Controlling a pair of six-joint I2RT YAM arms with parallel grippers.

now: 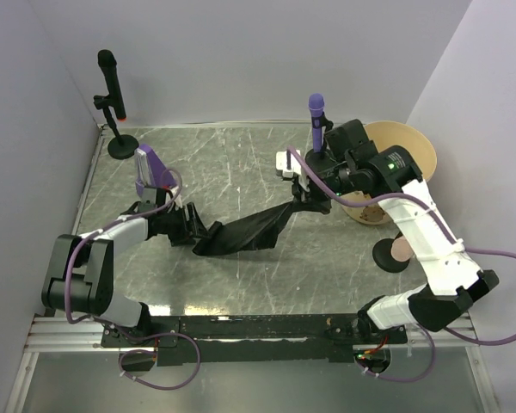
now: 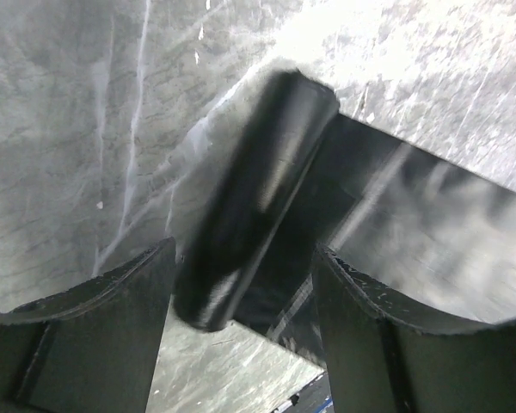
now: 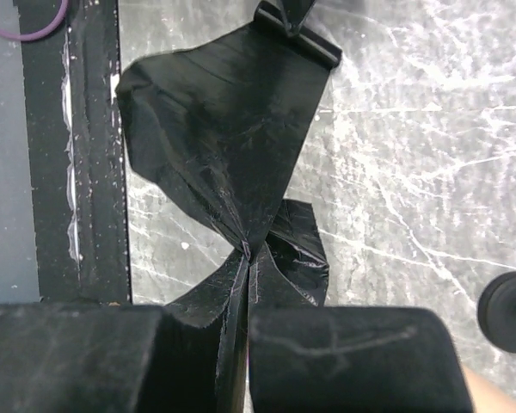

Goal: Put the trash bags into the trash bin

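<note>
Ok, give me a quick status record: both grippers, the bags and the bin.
left gripper: open, one finger on each side of the rolled end of the trash bags
right gripper: shut on the unrolled end of the film
trash bags: black film stretched between the two grippers, over the table
trash bin: right rear, partly behind the right arm; no bag seen in the part that shows
task: bags not yet in the bin

trash bin (image 1: 417, 142): 1 | trash bags (image 1: 249, 231): 1 joined strip | microphones: 2, black microphone (image 1: 108, 73) far left, purple microphone (image 1: 316, 112) far right
</note>
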